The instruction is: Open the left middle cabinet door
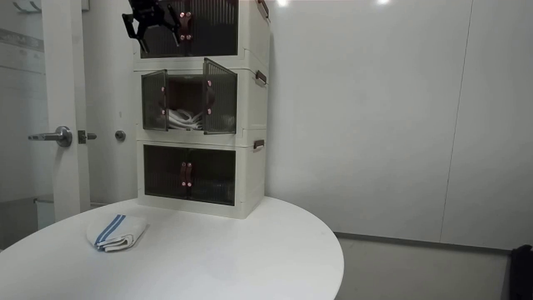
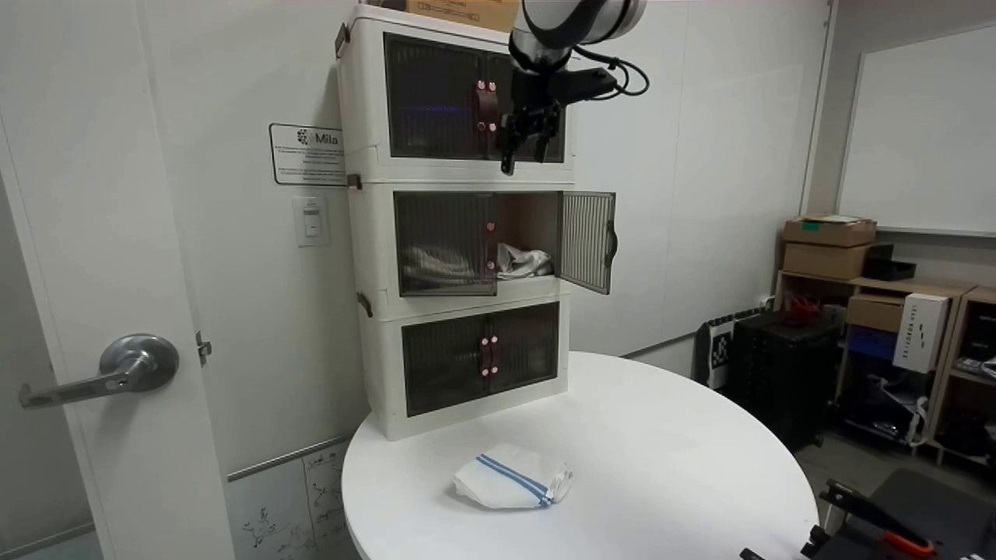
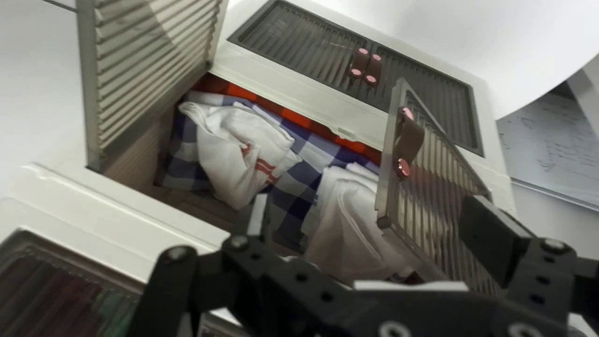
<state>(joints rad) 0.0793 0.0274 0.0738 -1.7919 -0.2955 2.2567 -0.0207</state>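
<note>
Rm btwn jutting L mid dr (image 2: 443,241) & R dr (image 2: 587,241).

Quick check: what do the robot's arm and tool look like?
The smooth, rounded white-and-dark-grey arm ends in a black, two-fingered, jointed tool with round, silvery screw heads. Thin black cables loop alongside. I can make out no lettering.

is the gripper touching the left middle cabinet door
Apart: in an exterior view, white frame shows between the gripper and the left middle cabinet door below.
</note>
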